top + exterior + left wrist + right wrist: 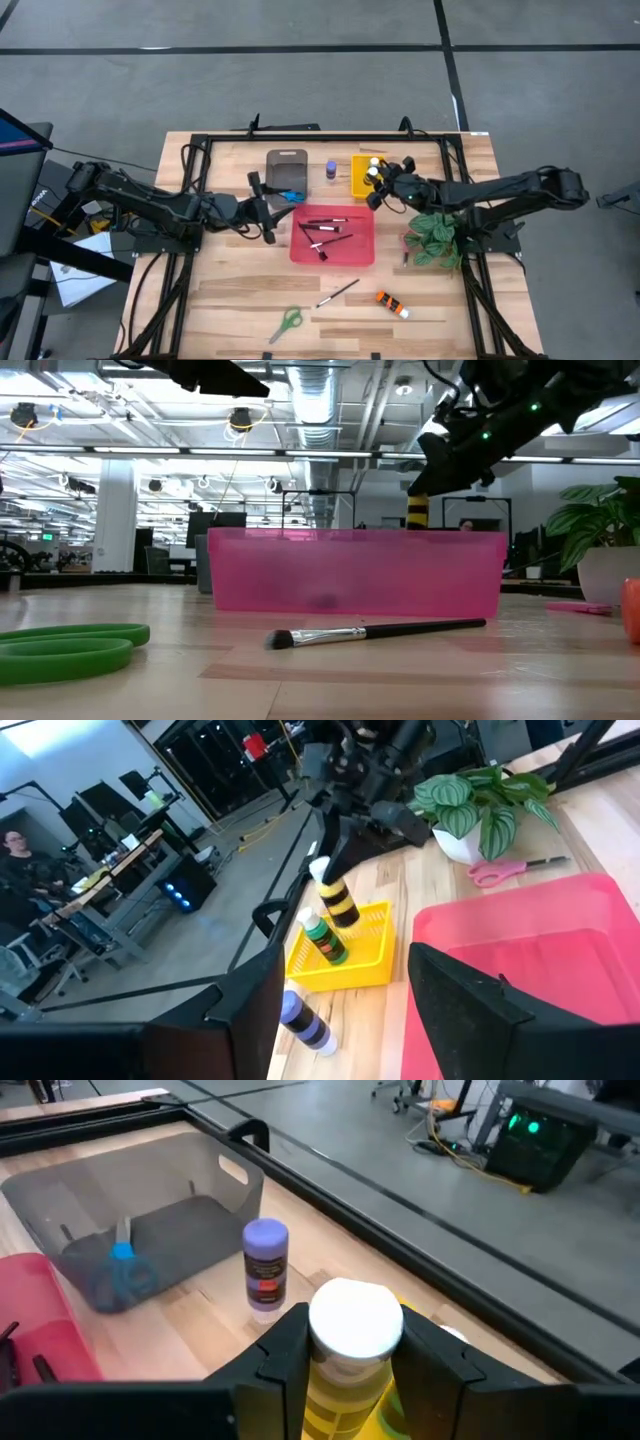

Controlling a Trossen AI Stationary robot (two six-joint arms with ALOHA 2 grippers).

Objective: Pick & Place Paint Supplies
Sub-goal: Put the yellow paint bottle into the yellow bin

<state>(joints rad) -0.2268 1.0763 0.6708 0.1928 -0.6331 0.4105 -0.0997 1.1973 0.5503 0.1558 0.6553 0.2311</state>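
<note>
Right hand (352,1355) clamped on yellow bottle (348,1360) over yellow tray (364,178)

The tabletop (230,290) is pale wood with a black frame. On it sit a red tray (333,238), a yellow tray (362,178) and a grey tray (287,166) holding blue-handled scissors (291,195). The yellow paint bottle (352,1350) has a white cap and black bands. A white-capped green bottle (325,938) stands in the yellow tray, and a purple-capped bottle (266,1270) just beside it. Green-handled scissors (286,323), pink-handled scissors (505,870), an orange tube (391,303) and a black-handled brush (375,632) lie loose. The plant (434,240) has striped green leaves.
</note>
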